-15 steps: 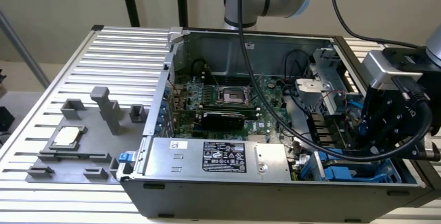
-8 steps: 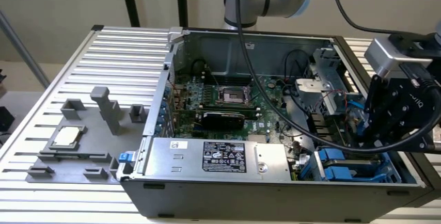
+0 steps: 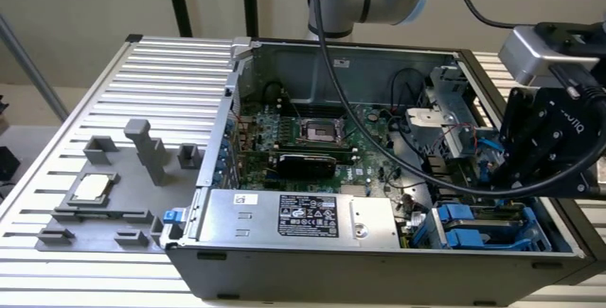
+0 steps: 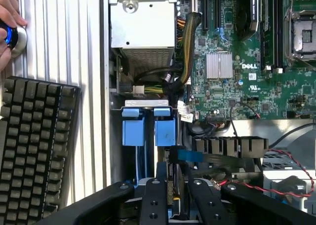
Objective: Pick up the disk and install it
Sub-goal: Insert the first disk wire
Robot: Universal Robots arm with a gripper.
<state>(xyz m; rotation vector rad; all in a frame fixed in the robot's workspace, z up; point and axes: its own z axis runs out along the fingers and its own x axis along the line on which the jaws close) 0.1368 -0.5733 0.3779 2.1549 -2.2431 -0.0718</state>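
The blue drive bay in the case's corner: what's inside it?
Two blue carrier handles stand in the bay. Below them, drive bodies are covered; the gripper hangs just above.

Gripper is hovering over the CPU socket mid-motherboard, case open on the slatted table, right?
No. The exterior view shows the gripper by the blue drive carriers at that view's right end of the case; the case is open on the slatted table.
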